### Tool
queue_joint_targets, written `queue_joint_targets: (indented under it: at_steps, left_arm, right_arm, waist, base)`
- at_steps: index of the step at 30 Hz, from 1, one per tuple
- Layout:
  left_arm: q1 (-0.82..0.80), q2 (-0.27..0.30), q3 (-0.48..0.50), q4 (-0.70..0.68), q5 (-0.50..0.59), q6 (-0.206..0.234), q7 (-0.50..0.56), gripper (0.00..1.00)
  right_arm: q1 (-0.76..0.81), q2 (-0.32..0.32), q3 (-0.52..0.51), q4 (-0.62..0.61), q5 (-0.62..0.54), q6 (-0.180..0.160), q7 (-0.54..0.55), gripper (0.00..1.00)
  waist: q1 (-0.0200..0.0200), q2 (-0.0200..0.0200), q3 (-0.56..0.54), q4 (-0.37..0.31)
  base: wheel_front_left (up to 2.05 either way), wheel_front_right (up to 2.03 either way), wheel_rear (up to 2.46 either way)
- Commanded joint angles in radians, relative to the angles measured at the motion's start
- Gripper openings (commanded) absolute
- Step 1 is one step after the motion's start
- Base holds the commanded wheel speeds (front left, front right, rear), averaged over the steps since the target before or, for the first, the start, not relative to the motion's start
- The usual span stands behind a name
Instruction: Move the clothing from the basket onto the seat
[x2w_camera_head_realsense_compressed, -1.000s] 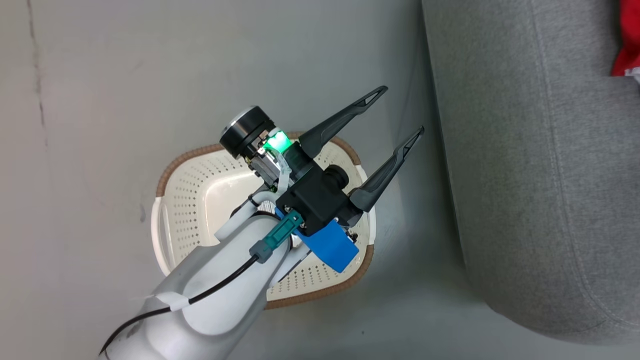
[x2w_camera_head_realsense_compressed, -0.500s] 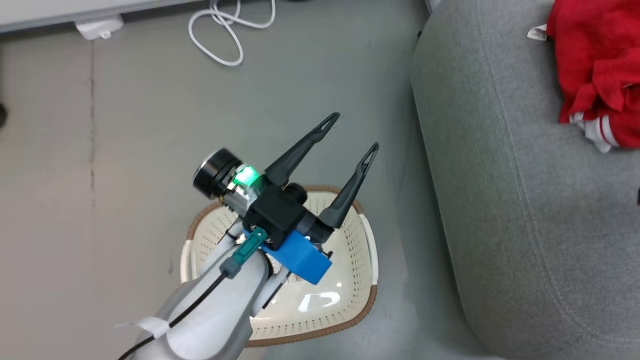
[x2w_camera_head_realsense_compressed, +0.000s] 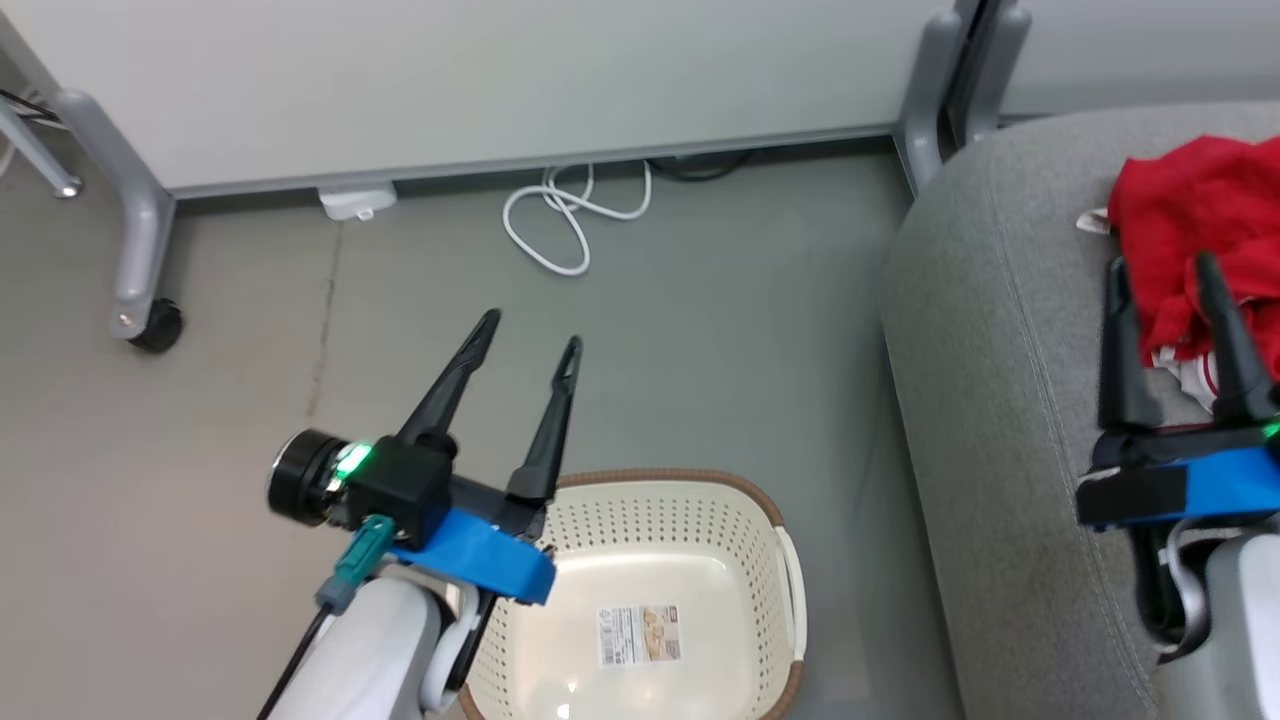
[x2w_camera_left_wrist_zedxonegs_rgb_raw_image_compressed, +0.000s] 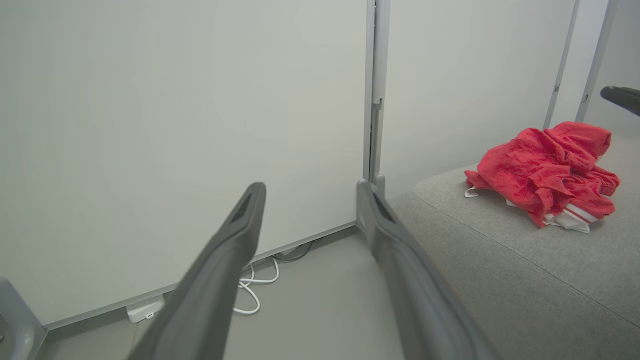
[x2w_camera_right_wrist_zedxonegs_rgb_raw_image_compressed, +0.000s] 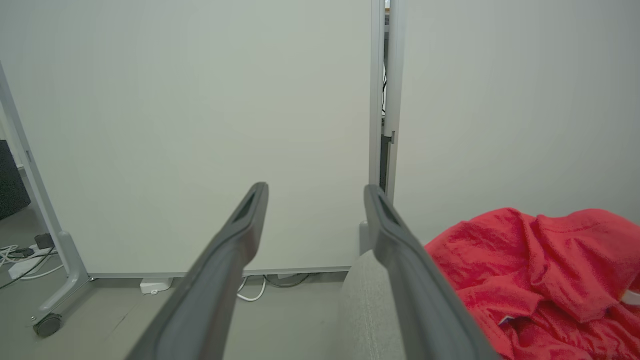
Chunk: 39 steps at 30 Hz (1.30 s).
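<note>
- Fingers of the left end effector (x2w_camera_head_realsense_compressed: 531, 330) stand spread, grasping nothing, raised above the floor just past the far rim of the basket (x2w_camera_head_realsense_compressed: 660, 478).
- The right end effector (x2w_camera_head_realsense_compressed: 1160, 262) is likewise released, poised over the seat (x2w_camera_head_realsense_compressed: 1000, 380) with its tips at the near edge of the clothing (x2w_camera_head_realsense_compressed: 1190, 210).
- The clothing, bright red soft fabric with white striped trim, lies crumpled in a heap on the grey seat.
- The basket, cream, perforated and brown-rimmed, stands on the floor beside the seat; a printed label (x2w_camera_head_realsense_compressed: 640, 635) sits on its bottom.
</note>
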Motion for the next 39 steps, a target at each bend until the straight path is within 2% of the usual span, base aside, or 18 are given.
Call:
queue_joint_targets:
  at_steps: [1, 9, 22, 39]
  left_arm:
    - [0.021, 0.006, 0.018, -0.001, -0.002, 0.003, -0.003, 1.0]
    - [0.126, 0.006, 0.147, -0.01, 0.007, 0.01, -0.003, 1.0]
    - [0.263, -0.027, 0.303, -0.049, 0.043, 0.007, -0.003, 1.0]
    - [0.312, -0.063, 0.346, -0.057, 0.092, -0.033, -0.003, 1.0]
  right_arm:
    - [0.028, 0.011, 0.011, -0.008, -0.002, 0.0, 0.0, 1.0]
    - [0.143, 0.062, 0.075, -0.057, -0.034, 0.0, 0.0, 1.0]
    - [0.304, 0.098, 0.052, -0.147, -0.03, 0.0, 0.0, 1.0]
    - [0.364, 0.1, 0.045, -0.145, 0.018, 0.0, 0.0, 1.0]
  waist:
    - [0.0002, -0.0001, -0.013, 0.003]
    - [0.0002, -0.0001, -0.087, 0.034]
    - [0.0002, -0.0001, -0.168, 0.049]
    - [0.0002, -0.0001, -0.198, 0.074]
  base:
    - [0.0, 0.0, 0.0]
    - [0.0, 0.0, 0.0]
    - [0.0, 0.0, 0.0]
    - [0.0, 0.0, 0.0]
